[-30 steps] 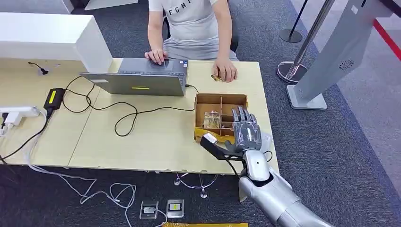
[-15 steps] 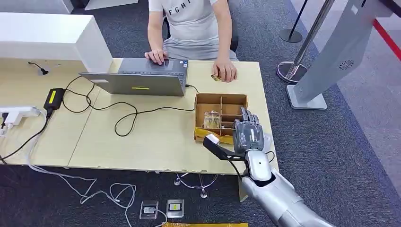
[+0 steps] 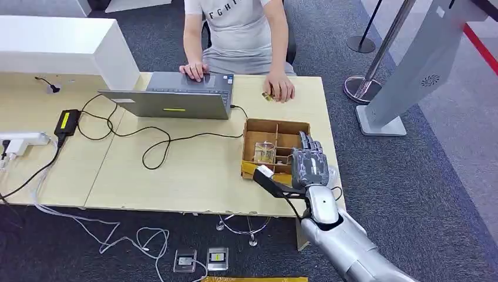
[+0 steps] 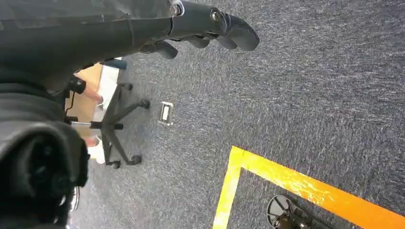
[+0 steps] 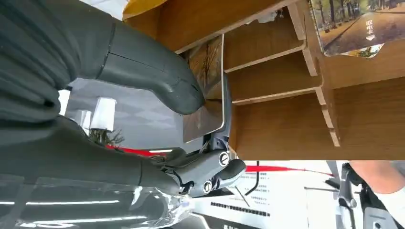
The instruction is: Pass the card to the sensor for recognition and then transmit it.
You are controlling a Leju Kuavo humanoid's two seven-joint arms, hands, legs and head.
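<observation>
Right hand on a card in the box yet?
Touching. The right wrist view shows the right hand pinching a card, thumb on its face, fingers behind its edge, at the wooden box.

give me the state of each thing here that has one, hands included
right hand: over the wooden box, pinching a card
card: upright, held between thumb and fingers
wooden box: open-topped, with dividers
second card: resting in another compartment
laptop: lid open, a person's hand on the keyboard
left hand: hangs above the carpet, holds nothing
</observation>
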